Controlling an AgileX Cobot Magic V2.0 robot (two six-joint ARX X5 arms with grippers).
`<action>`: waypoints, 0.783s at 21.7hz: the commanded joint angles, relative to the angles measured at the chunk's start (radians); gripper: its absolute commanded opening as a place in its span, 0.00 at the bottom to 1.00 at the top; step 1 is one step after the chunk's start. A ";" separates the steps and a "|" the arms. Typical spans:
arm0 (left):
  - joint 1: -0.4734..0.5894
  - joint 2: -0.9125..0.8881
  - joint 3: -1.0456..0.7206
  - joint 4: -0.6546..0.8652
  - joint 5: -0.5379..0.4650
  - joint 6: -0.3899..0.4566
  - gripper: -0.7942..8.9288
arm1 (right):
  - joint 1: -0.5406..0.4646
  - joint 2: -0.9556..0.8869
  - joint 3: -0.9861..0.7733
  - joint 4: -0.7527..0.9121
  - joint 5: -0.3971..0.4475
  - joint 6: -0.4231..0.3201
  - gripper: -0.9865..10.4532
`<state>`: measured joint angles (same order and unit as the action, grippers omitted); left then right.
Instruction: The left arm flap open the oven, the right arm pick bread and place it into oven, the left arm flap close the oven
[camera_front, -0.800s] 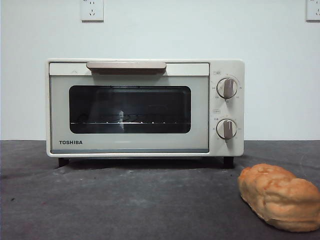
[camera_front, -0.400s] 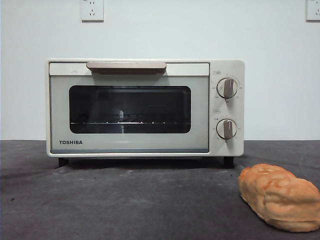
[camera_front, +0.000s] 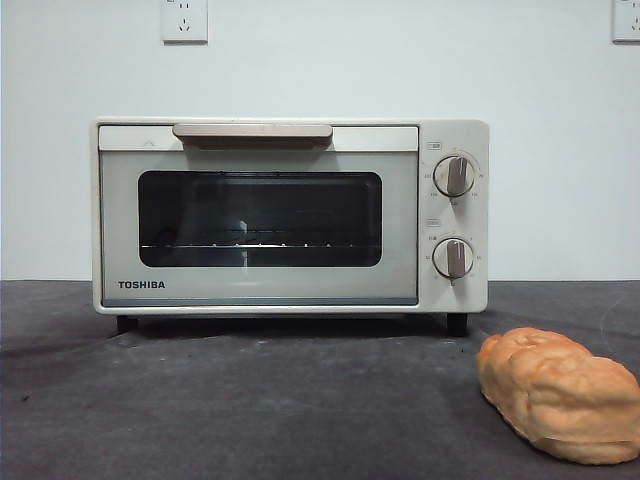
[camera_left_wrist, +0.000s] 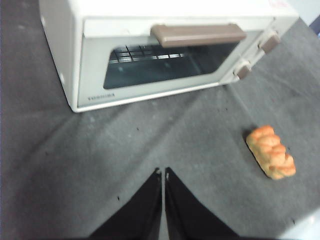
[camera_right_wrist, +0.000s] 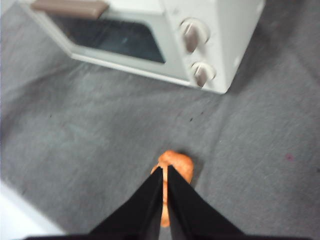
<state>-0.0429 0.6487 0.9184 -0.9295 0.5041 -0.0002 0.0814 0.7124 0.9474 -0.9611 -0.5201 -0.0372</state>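
Oven (camera_front: 290, 215) sits on the dark grey desk (camera_front: 250, 400), door fully closed, beige handle (camera_front: 252, 132) across the top of the door. Wire rack (camera_front: 240, 245) visible through the dark glass window. Two knobs (camera_front: 454, 176) stacked on the oven's right panel, TOSHIBA logo at the door's lower left. White wall behind with a socket (camera_front: 184, 20) above the oven.

Bread (camera_front: 558, 393) lies on the desk in front of the oven and off to its right-hand side, well apart from it, nothing touching it.

Left gripper (camera_left_wrist: 163, 173): jaws pressed together, holding nothing, up over bare desk in front of the oven door, well short of the handle (camera_left_wrist: 198, 35). Bread (camera_left_wrist: 270, 151) off to the side in its view.

Right gripper (camera_right_wrist: 165, 172): jaws pressed together, empty, high up and short of the bread (camera_right_wrist: 173, 167), pointing toward it, tips overlapping the loaf in the wrist view; they don't touch it. Oven (camera_right_wrist: 150, 35) further out, knob panel nearest.

Neither arm shows in the front view.
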 joint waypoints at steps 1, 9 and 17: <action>-0.007 0.004 0.022 -0.013 0.006 0.027 0.10 | 0.018 0.008 0.019 0.002 -0.001 -0.031 0.09; -0.007 0.004 0.022 -0.021 0.006 0.027 0.10 | 0.024 0.007 0.019 0.003 0.001 -0.019 0.27; -0.007 0.004 0.022 -0.021 0.006 0.027 0.10 | 0.053 0.013 0.019 0.000 0.004 0.057 0.47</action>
<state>-0.0490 0.6479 0.9184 -0.9558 0.5041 0.0132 0.1318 0.7170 0.9474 -0.9646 -0.5186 -0.0017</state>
